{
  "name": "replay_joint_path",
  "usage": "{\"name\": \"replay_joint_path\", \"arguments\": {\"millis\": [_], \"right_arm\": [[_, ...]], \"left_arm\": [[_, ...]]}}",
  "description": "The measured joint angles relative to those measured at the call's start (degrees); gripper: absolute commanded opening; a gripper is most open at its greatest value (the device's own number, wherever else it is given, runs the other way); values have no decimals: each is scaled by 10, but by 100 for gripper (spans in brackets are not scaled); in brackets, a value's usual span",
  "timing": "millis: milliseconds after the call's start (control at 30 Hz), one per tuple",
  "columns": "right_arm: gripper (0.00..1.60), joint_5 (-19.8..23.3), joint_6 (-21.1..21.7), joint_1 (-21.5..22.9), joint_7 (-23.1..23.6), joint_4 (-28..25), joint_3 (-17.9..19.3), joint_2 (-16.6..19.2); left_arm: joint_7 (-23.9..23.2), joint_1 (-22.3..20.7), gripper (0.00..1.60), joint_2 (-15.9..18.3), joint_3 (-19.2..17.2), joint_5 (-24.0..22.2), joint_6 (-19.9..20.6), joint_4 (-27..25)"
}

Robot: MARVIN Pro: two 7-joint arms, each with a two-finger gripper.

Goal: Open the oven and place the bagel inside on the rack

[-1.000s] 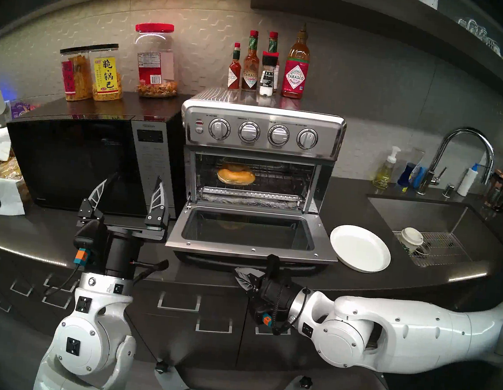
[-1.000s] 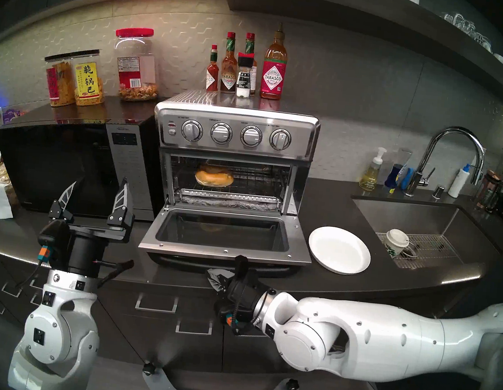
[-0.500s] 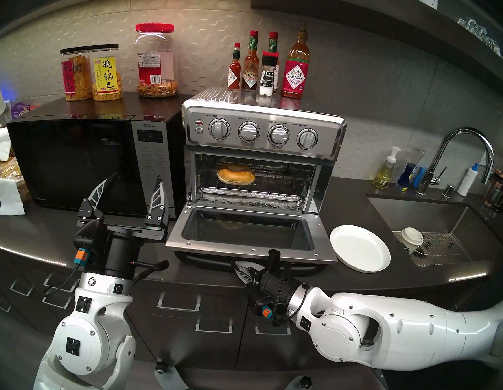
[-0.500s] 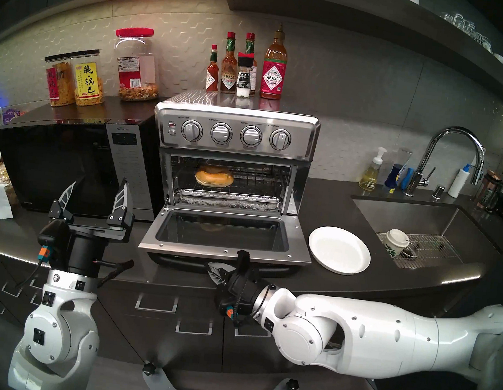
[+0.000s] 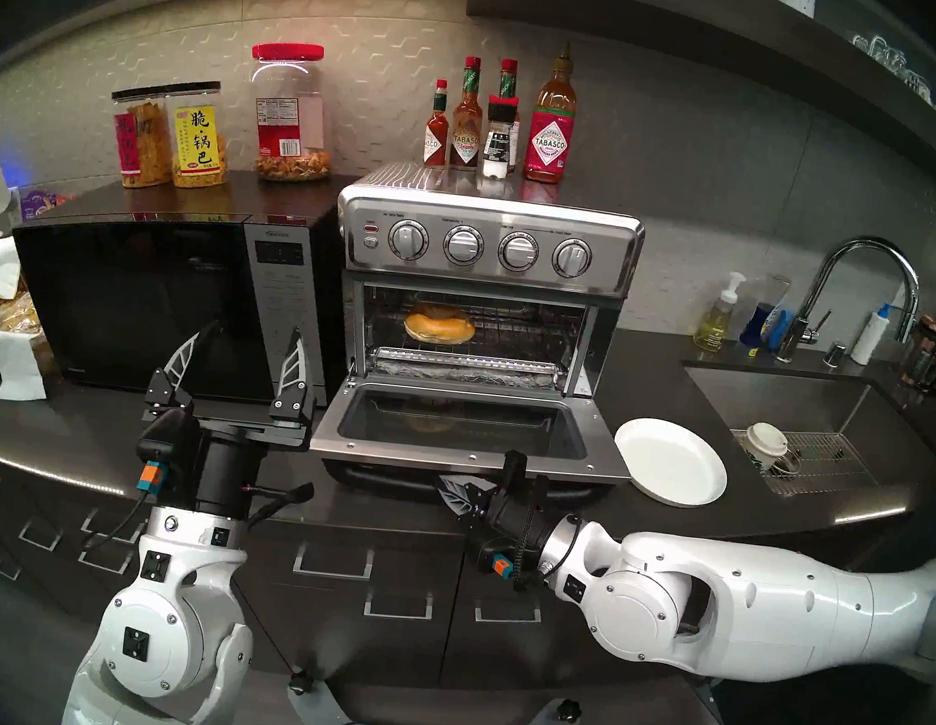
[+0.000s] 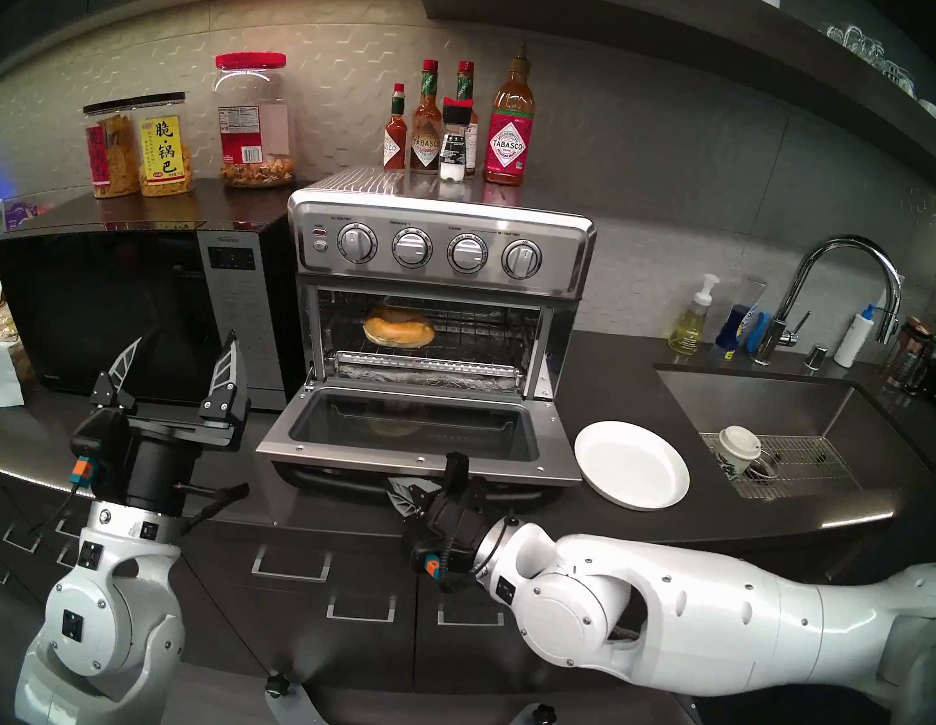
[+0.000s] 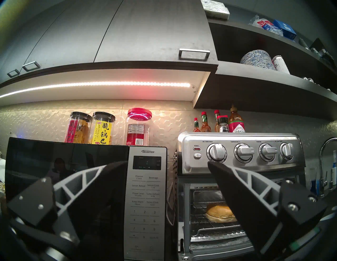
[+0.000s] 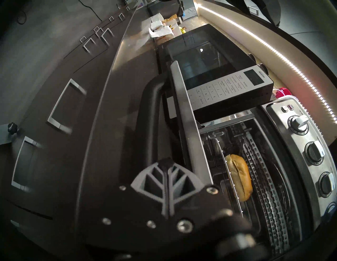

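— Where's the bagel (image 5: 439, 328), that shiny golden-brown bread ring?

— Inside the boxy stainless-steel toaster oven (image 5: 488, 244), the one with four round knobs across the top. It lies flat on the thin silver wire rack (image 5: 519, 340), toward the left side of the cavity, with its reflection showing in the door glass.

— And the door?

— The glass-windowed drop-down door (image 5: 470, 430) hangs open, nearly level, sticking out over the dark countertop (image 5: 781, 515). Its black bar handle (image 5: 386, 481) runs under the front edge.

— What's the right arm doing?

— The right gripper (image 5: 450, 490) sits right at that handle, just under the door's front lip, fingers pressed together with nothing between them. From its wrist camera the closed tips (image 8: 166, 179) lie against the handle bar (image 8: 149, 127); I can't tell whether they actually press on it.

— The left one?

— The left gripper (image 5: 244, 352) is raised in front of the wide black microwave (image 5: 136, 293), pointing up and forward, fingers spread wide, empty.

— Anything else nearby?

— A round white plate (image 5: 670, 461) sits bare on the counter just right of the open door. Hot-sauce bottles (image 5: 551, 127) stand on top of the oven.
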Motion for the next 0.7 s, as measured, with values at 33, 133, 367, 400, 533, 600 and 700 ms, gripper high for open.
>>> {"name": "replay_joint_path", "arguments": {"millis": [33, 133, 367, 400, 533, 600, 700], "right_arm": [[0, 1, -1, 1, 0, 0, 1, 0], [0, 4, -2, 2, 2, 0, 3, -1], [0, 8, -4, 2, 4, 0, 3, -1], [0, 8, -4, 2, 4, 0, 3, -1], [0, 9, -5, 3, 4, 0, 3, -1], [0, 9, -5, 3, 5, 0, 3, -1], [0, 9, -5, 3, 5, 0, 3, -1]], "left_arm": [[0, 0, 160, 0, 0, 0, 0, 0], [0, 0, 160, 0, 0, 0, 0, 0], [0, 0, 160, 0, 0, 0, 0, 0], [0, 0, 160, 0, 0, 0, 0, 0], [0, 0, 160, 0, 0, 0, 0, 0], [0, 0, 160, 0, 0, 0, 0, 0], [0, 0, 160, 0, 0, 0, 0, 0]]}}
